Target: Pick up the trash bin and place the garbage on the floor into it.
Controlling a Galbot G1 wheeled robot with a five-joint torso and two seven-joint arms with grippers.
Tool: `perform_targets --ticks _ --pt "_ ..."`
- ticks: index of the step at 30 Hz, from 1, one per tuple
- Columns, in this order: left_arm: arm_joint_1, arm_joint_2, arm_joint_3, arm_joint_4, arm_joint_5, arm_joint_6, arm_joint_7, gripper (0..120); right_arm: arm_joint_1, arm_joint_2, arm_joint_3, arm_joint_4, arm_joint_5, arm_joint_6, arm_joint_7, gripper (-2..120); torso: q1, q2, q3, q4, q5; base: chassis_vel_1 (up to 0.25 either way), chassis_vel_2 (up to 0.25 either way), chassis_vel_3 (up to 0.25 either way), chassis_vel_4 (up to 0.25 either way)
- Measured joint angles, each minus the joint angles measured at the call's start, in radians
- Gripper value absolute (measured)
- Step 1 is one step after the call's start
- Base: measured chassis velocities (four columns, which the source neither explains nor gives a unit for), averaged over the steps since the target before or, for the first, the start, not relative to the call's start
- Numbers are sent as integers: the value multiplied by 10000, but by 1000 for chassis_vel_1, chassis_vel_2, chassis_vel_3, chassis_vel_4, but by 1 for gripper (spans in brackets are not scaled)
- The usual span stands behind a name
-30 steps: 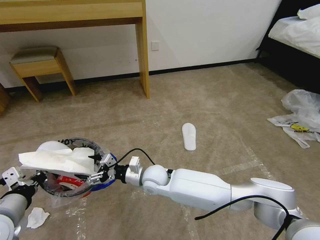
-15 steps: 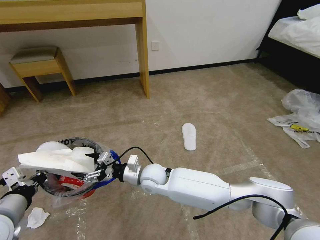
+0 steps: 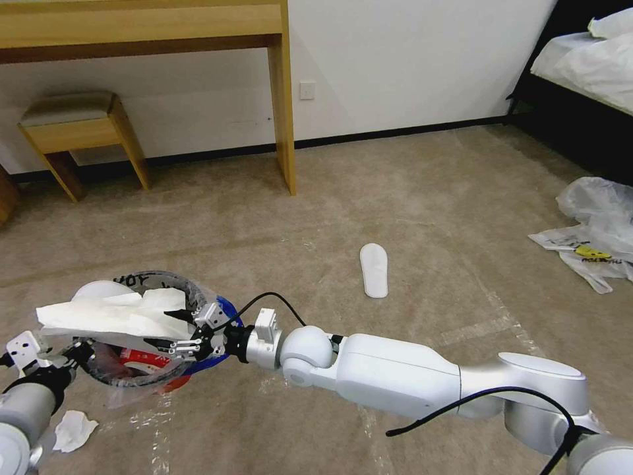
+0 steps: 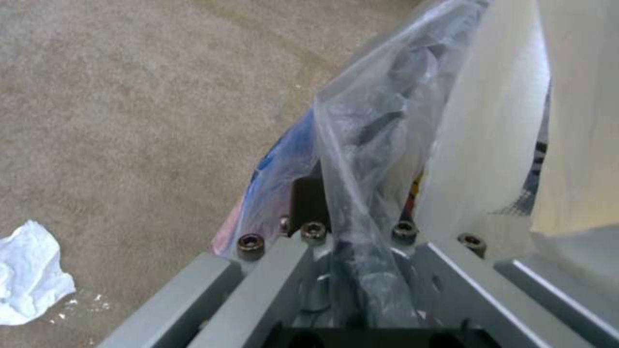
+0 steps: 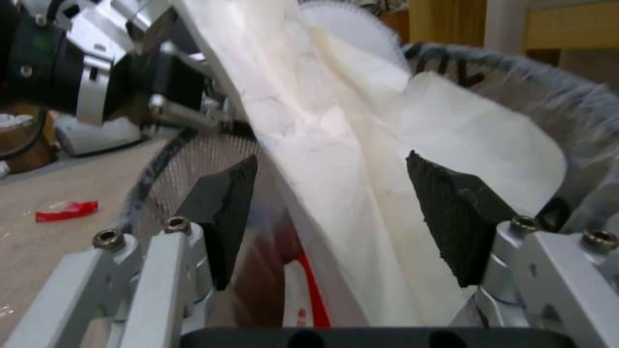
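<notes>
Trash bin clamped at near rim by left gripper. Right gripper spread apart, white paper released across bin mouth. Slipper, paper scrap, plastic bags outstanding on floor.

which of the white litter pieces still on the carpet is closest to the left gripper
The crumpled white paper, lying just beside the left gripper. The white slipper lies far off toward the wall.
</notes>
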Motion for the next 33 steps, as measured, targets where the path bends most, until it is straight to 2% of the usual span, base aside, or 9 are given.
perform_targets --ticks 8,33 --pt "-64 6 72 12 27 0 -6 1 83 -221 157 474 -30 -112 150 79 0 0 0 -1 0 0 0 0 0" --pt "-60 27 -23 90 22 0 -22 1 277 -668 749 1227 -30 -230 247 79 0 0 0 -1 -1 0 0 0 0"
